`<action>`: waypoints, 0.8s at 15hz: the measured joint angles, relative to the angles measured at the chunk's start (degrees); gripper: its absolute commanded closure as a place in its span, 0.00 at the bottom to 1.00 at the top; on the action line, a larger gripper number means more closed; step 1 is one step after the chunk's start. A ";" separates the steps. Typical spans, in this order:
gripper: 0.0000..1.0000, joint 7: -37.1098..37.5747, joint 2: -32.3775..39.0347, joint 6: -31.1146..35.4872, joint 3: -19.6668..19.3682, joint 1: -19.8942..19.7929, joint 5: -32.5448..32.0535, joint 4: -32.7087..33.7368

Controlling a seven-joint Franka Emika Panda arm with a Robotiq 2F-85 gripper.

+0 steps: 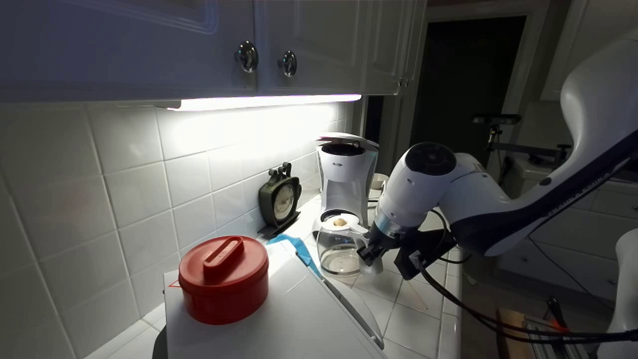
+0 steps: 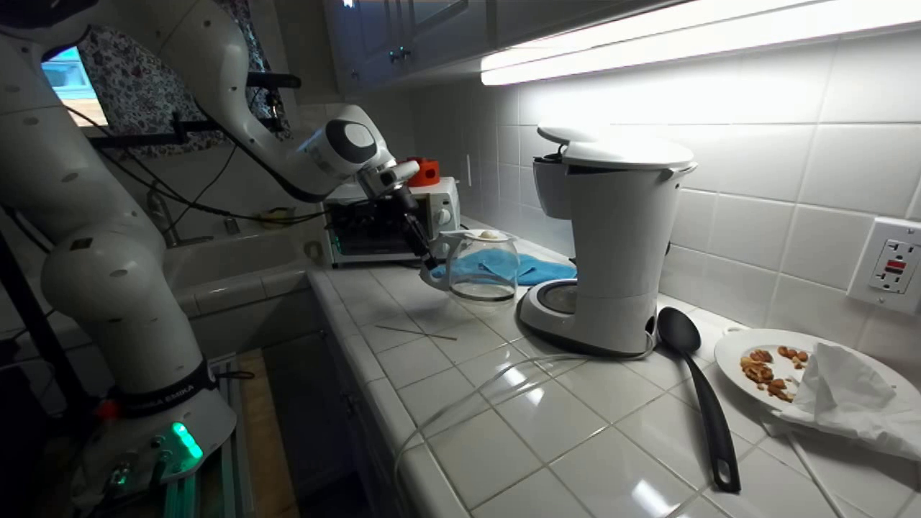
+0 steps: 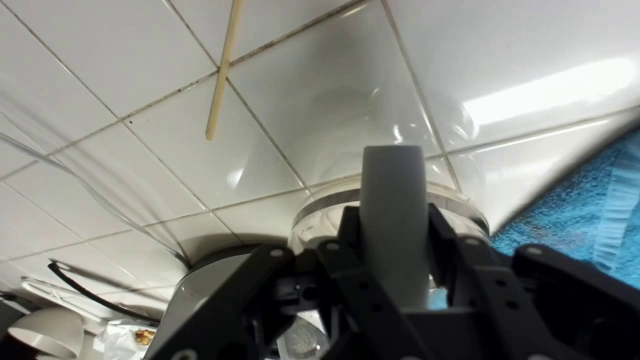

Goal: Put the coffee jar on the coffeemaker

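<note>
The coffee jar, a clear glass carafe with a pale lid, stands upright in both exterior views. My gripper is shut on its white side handle, which fills the space between the fingers in the wrist view. The jar's bottom is at or just above the tiles; I cannot tell if it touches. The white coffeemaker stands close beside the jar, its round plate bare. It also shows in an exterior view, behind the jar, and partly in the wrist view.
A blue cloth lies behind the jar. A white toaster oven carries a red lidded container. A dark clock-like object leans on the wall. A cord, thin stick, black ladle and plate lie on the counter.
</note>
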 measured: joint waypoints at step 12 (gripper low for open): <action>0.91 2.83 -0.18 -1.50 0.63 -0.76 -1.67 -0.46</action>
